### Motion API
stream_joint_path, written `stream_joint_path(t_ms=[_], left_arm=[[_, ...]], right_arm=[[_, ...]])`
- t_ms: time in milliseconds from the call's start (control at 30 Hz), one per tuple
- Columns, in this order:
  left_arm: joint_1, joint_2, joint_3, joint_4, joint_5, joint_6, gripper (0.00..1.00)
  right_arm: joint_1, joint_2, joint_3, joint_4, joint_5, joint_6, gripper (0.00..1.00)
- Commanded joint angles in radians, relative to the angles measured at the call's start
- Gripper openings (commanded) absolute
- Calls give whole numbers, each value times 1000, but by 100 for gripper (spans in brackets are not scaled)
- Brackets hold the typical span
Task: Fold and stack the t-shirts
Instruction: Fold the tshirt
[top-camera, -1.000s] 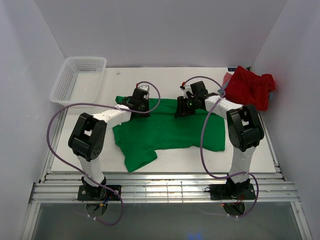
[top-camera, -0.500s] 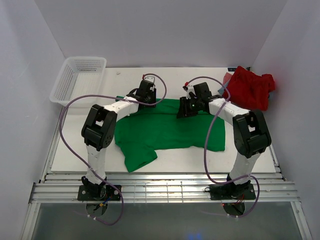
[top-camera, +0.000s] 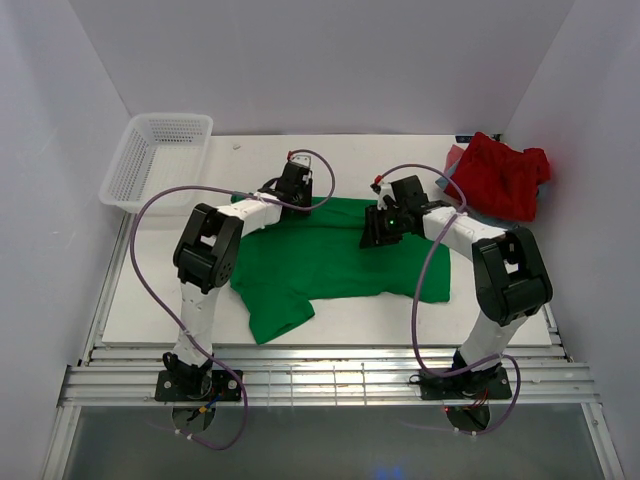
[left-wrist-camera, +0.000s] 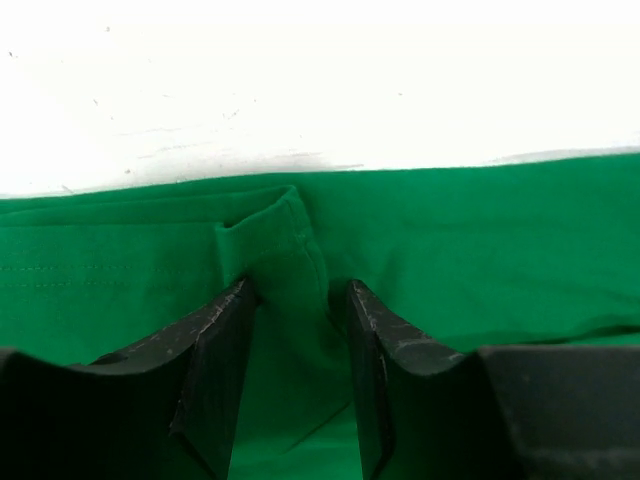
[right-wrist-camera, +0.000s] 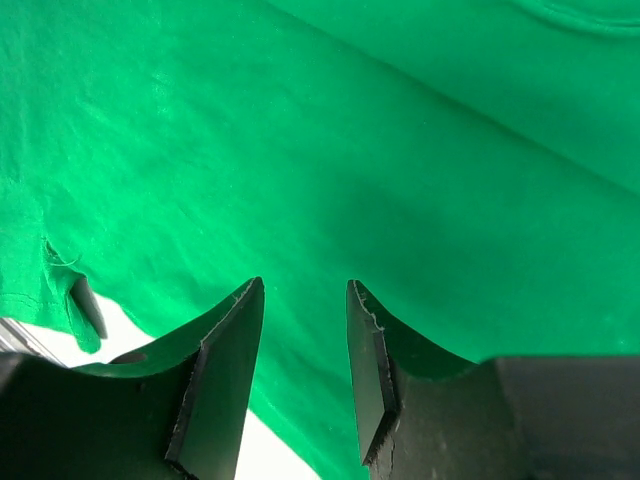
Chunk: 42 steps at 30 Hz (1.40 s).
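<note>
As both arms reach out from the near edge, we see the white surface lying under everything. On it we count two arms, one green t-shirt, one pile of cloths and one basket.

The left arm rises from its base, bends at the elbow and stretches to the far edge of the green t-shirt. The right arm bends in a similar way and turns inward, over the right part of the same shirt.

The green t-shirt lies spread in the middle of the surface, with one sleeve pointing to the near edge. The red, blue and pink cloths are a crumpled heap in the far right corner, apart from the green t-shirt. The white mesh basket stands at the far left corner, well apart from the shirt and the heap.

A purple cable loops beside each arm.

The left jaws stand apart, low over the far edge of the green t-shirt. A small raised fold of the cloth sits between them, and we cannot tell if they touch it. The right jaws are also parted, with a moderate gap, over smooth green cloth, and they hold nothing.
</note>
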Motion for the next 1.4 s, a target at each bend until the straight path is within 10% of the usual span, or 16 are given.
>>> stream_joint_path(t_ms=[0,300,533,1367], left_arm=[[13,1,47,21,-24,7,52],[36,72,150,-2,-15,2,50],[38,95,182,-4,-12,-8,10],[-43,-353,-384,162,-126,-228,6]], right_arm=[[1,-54,-15,22,12,-1,45],[1,-128,-69,-3,29,8,45],[1,-194,-106,-49,69,-15,45],[2,-396,-251,-55,166,34,45]])
